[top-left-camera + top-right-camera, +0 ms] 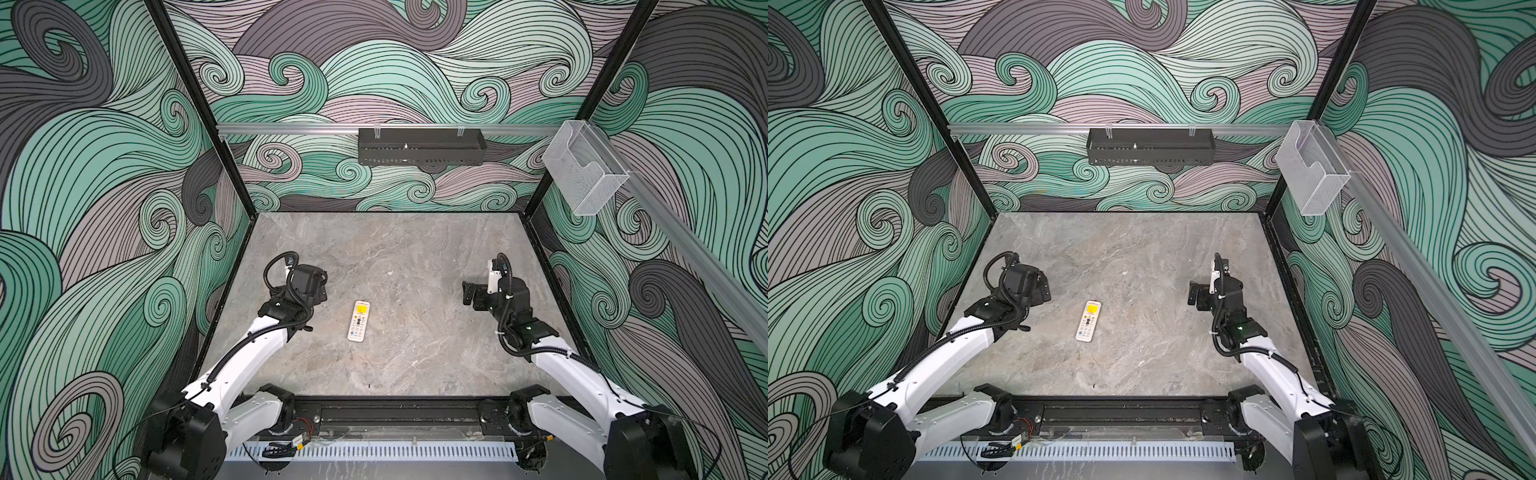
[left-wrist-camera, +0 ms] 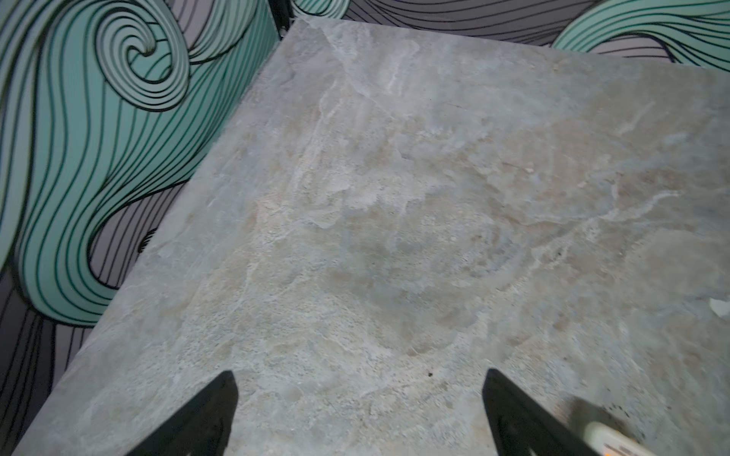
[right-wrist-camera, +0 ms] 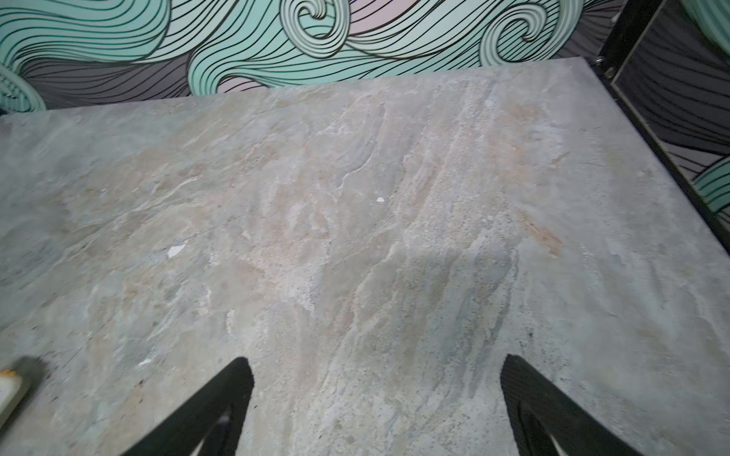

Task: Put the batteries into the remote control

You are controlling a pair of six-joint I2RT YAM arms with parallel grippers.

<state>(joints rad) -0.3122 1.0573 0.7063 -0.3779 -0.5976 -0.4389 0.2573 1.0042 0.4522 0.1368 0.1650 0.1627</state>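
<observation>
The white remote control (image 1: 358, 321) (image 1: 1088, 321) lies button side up on the grey stone tabletop (image 1: 415, 249), its yellow screen at the far end. No batteries show in any view. My left gripper (image 1: 321, 286) (image 1: 1044, 286) hovers left of the remote, open and empty; in the left wrist view its gripper (image 2: 359, 375) spans bare table, with a corner of the remote (image 2: 608, 440) just outside one finger. My right gripper (image 1: 469, 293) (image 1: 1194, 296) hangs well to the right of the remote, open and empty (image 3: 377, 360); the remote's end (image 3: 10, 389) peeks in at the frame edge.
A black perforated tray (image 1: 422, 151) hangs on the back wall rail. A white wire-mesh holder (image 1: 582, 174) is mounted on the right wall. Patterned walls enclose the table on three sides. A small white chip (image 1: 390, 273) lies beyond the remote.
</observation>
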